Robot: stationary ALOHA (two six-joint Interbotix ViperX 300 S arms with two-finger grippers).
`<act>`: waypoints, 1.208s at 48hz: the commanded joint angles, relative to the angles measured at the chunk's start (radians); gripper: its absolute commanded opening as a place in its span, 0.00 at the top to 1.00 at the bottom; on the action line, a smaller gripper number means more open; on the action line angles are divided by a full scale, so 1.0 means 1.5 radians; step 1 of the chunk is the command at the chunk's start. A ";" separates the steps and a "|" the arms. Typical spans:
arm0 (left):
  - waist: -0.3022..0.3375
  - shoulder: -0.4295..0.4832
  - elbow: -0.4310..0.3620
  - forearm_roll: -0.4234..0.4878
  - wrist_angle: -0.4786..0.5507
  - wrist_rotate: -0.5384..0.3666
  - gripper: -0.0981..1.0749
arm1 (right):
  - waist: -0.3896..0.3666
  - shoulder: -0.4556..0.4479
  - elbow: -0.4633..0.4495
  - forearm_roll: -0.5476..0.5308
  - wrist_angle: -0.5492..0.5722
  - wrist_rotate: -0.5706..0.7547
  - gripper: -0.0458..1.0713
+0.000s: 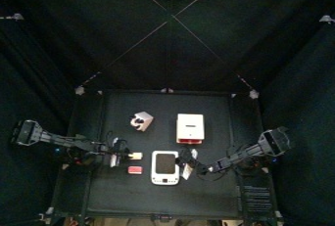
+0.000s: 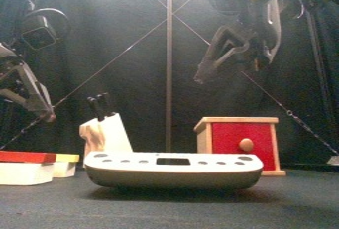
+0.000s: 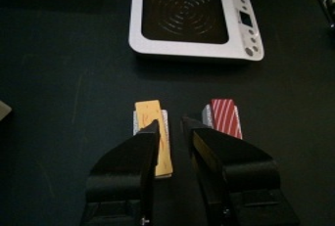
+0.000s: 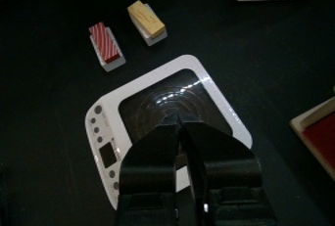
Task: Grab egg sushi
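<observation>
The egg sushi (image 3: 157,150), a tiny piece with a yellow top, lies on the black table next to a red-striped block (image 3: 225,118). My left gripper (image 3: 175,124) hangs just above the sushi, its jaws a little open; one jaw overlaps the sushi and nothing is held. In the top view the sushi (image 1: 132,158) sits right at the left gripper (image 1: 118,156). It also shows in the right wrist view (image 4: 145,22) and the front view (image 2: 66,160). My right gripper (image 4: 185,132) is shut and empty above the white toy cooktop (image 4: 157,108).
The white device (image 1: 164,166) lies at the table's front middle, with the red block (image 1: 135,170) to its left. A red and white box (image 1: 193,127) and a small toy knife block (image 1: 140,122) stand further back. My right gripper (image 1: 199,168) is beside the device.
</observation>
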 commanded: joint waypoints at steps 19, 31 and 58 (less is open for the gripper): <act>0.014 0.087 -0.028 0.002 -0.003 0.001 0.20 | -0.001 -0.006 -0.010 0.003 0.001 -0.002 0.76; 0.021 0.120 -0.037 0.001 -0.002 0.001 0.20 | -0.001 -0.004 -0.009 0.003 0.001 -0.002 0.75; 0.032 0.155 -0.048 0.001 -0.002 0.001 0.20 | -0.002 -0.001 -0.009 0.003 0.001 -0.002 0.76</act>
